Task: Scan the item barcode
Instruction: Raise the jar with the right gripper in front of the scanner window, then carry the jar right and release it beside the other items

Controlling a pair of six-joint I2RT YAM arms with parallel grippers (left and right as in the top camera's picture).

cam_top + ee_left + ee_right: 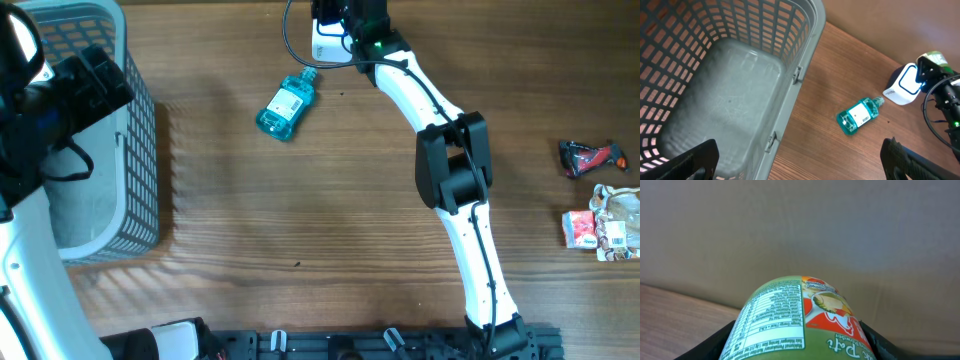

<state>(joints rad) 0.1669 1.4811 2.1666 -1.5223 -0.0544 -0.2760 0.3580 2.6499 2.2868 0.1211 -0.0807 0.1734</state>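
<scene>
A green container (790,317) with a nutrition label and red-and-white branding fills the right wrist view, and my right gripper (800,347) is shut on it, one black finger on each side. In the left wrist view its green top (935,57) shows right beside the white barcode scanner (905,85). From overhead, the right gripper (362,22) is at the table's far edge next to the scanner (325,42). My left gripper (800,160) hangs wide open and empty, above the rim of the grey basket (805,50).
A teal mouthwash bottle (286,106) lies on its side left of the scanner. The grey mesh basket (140,150) takes up the left side. A red-and-black packet (590,157) and snack wrappers (605,225) sit at the right edge.
</scene>
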